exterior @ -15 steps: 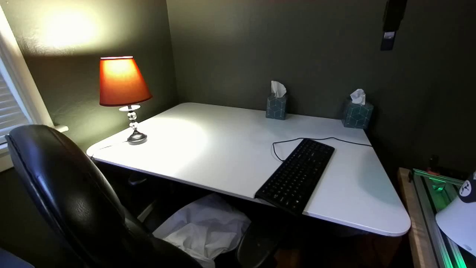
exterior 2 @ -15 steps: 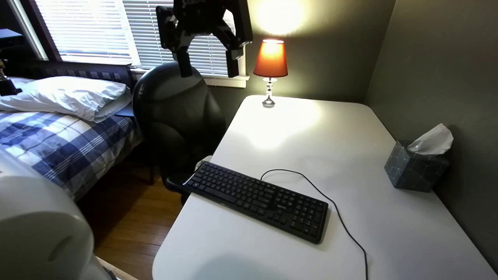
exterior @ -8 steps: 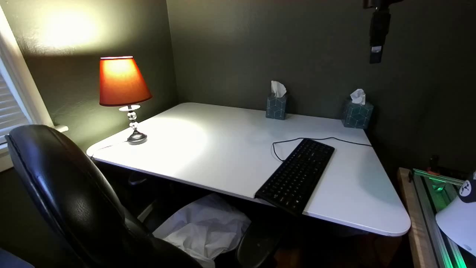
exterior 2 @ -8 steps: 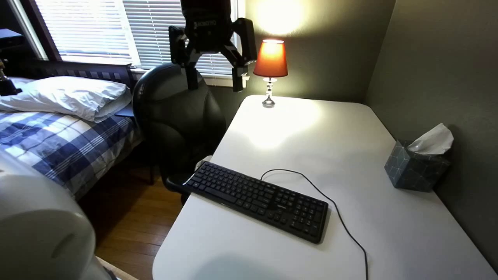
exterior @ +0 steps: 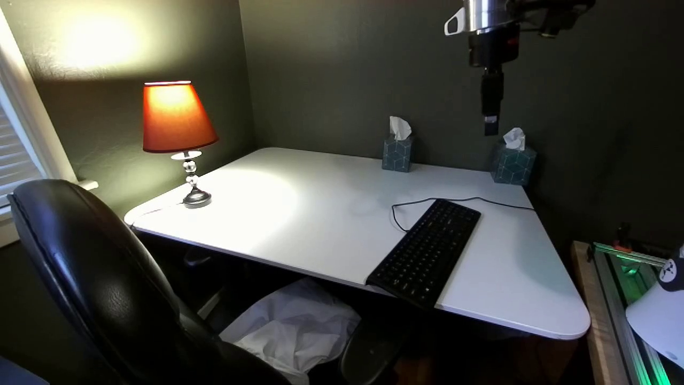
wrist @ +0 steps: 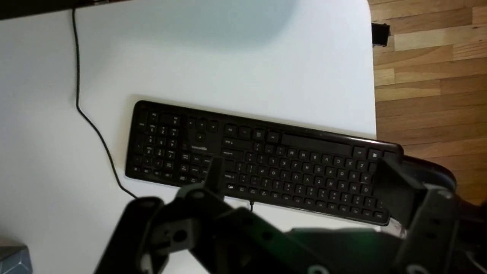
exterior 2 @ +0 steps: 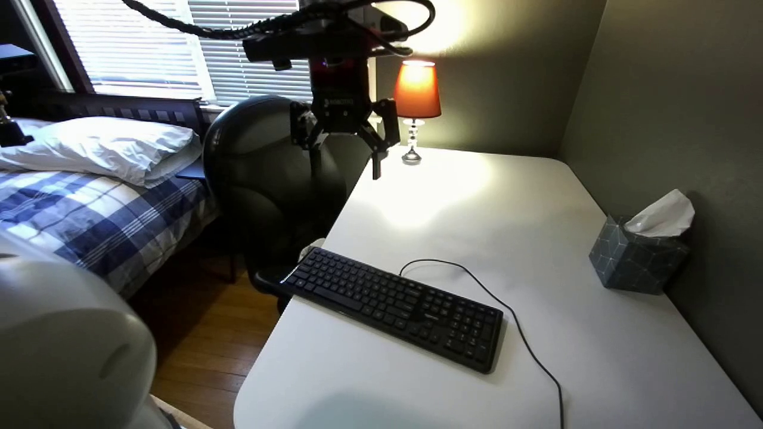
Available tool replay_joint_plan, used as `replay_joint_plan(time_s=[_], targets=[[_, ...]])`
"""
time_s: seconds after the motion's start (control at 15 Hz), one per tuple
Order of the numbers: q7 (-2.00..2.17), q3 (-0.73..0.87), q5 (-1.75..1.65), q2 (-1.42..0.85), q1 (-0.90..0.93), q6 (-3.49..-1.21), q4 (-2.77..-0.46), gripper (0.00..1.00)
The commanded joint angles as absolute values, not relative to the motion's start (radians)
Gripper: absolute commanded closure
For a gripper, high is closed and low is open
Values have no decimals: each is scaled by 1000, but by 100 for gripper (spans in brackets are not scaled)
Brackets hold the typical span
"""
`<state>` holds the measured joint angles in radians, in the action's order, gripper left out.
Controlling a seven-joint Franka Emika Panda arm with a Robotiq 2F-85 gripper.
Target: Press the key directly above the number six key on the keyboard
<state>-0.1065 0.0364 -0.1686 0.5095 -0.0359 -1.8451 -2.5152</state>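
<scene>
Hand (exterior 2: 346, 169) lowered, white desk (exterior: 320, 214), keyboard (exterior 2: 390, 307), lit lamp (exterior: 176, 118)

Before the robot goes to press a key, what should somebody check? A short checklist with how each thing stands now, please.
1. Gripper clear of the keyboard: ok, it hangs above.
2. Fingers together for a single poke: not ok, they stand apart.
3. Keyboard wholly on the table: not ok, one end juts past the edge.
4. Cable off the keys: ok, it lies beside the keyboard.
5. Right key picked out: cannot tell, the number labels are small and blurred.
</scene>
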Motion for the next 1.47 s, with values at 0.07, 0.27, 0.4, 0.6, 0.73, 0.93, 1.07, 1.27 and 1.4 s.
replay_joint_plan(time_s=[0.07,0.27,0.4,0.6,0.73,0.93,1.07,1.27,1.4], targets=[[-143,36,-161,403,-5,-1935,-2543,0],[-147,38,-148,340,1,-1988,-2555,0],[-146,43,-124,298,0,-2018,-2557,0],[-148,55,-54,232,-2,-2096,-2557,0],[-159,58,-6,196,-1,-2149,-2557,0],[-140,43,-28,198,-10,-2140,-2550,0],[-140,43,-24,186,-10,-2146,-2550,0],[-150,44,-13,168,-7,-2143,-2541,0],[-122,40,-2,143,-7,-2176,-2536,0]])
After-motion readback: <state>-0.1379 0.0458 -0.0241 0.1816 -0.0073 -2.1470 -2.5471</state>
